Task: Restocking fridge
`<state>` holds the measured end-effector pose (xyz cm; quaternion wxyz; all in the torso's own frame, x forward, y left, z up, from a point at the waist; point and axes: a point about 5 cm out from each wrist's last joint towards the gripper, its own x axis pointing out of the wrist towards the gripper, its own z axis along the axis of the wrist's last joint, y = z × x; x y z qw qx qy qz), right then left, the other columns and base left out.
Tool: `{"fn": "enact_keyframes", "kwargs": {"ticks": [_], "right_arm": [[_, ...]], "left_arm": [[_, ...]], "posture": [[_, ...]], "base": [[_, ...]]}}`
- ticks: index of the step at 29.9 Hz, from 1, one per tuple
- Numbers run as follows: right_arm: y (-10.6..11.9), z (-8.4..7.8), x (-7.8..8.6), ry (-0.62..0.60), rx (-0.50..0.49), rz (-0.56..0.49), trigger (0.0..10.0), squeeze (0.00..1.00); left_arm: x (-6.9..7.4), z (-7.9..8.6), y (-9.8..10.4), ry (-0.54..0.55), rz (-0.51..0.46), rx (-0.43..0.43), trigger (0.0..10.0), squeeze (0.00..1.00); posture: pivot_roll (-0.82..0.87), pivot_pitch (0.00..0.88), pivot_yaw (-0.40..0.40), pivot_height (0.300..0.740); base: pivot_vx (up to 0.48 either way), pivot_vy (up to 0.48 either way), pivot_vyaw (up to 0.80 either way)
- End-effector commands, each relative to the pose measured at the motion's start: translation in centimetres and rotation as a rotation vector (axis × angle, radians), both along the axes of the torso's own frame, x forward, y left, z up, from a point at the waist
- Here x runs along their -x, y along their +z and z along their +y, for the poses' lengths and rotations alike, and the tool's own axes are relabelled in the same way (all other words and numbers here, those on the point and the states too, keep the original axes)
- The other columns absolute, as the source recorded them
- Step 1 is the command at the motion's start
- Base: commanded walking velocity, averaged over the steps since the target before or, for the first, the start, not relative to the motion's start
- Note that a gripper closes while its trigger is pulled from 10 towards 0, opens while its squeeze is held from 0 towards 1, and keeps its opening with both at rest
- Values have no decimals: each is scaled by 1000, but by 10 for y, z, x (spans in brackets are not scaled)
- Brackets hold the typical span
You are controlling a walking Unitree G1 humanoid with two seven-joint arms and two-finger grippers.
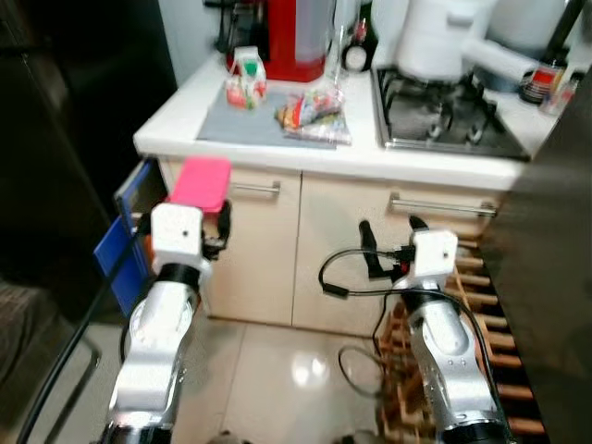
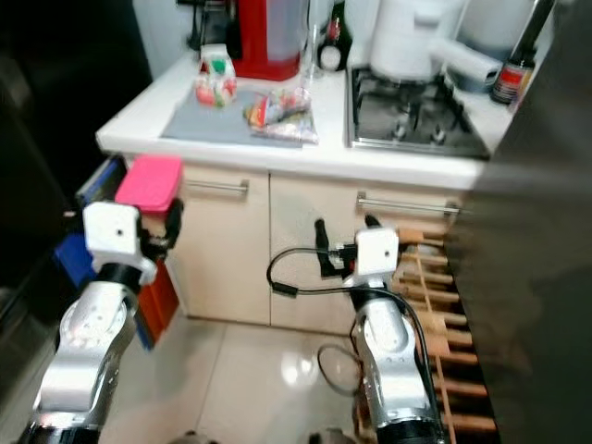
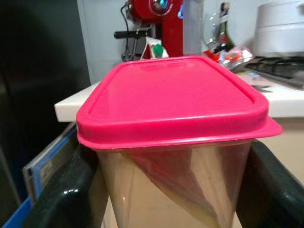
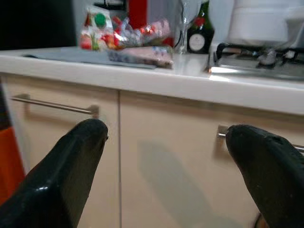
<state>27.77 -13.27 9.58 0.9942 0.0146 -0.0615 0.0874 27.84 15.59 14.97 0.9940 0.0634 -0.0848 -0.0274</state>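
Presently my left gripper (image 1: pixel 199 215), forearm raised, clamps the pink-lidded container (image 3: pixel 173 137); my right gripper (image 1: pixel 390 239) is raised before the cabinets (image 1: pixel 351 250), fingers (image 4: pixel 61 175) spread, empty.

A clear plastic tub (image 3: pixel 175 185) with a bright pink lid (image 3: pixel 173 97) stands upright, held between two black fingers (image 3: pixel 66 194), in front of the cupboards. A small carton (image 1: pixel 245 79) and a bag of snacks (image 1: pixel 314 111) lie on the white surface (image 1: pixel 277 148).
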Motion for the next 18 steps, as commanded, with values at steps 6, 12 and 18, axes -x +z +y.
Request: {"fn": "enact_keyframes", "kwargs": {"ticks": [6,12,18], "right_arm": [[2,-1,-1,-1,-1,-7,10000,0],[1,-2,-1,1,3,-5,10000,0],[0,-3,-1,-1,7,-1,10000,0]], "left_arm": [[1,-2,0,-5,-4,5,10000,0],[-1,-2,-3,-8,4,-1,10000,0],[-1,-1,-6,-12,11,-37,10000,0]], "posture": [[19,0,-26,740],[18,0,-27,740],[15,0,-26,740]], "base": [[-317,0,0],[-155,0,0],[0,-136,0]]}}
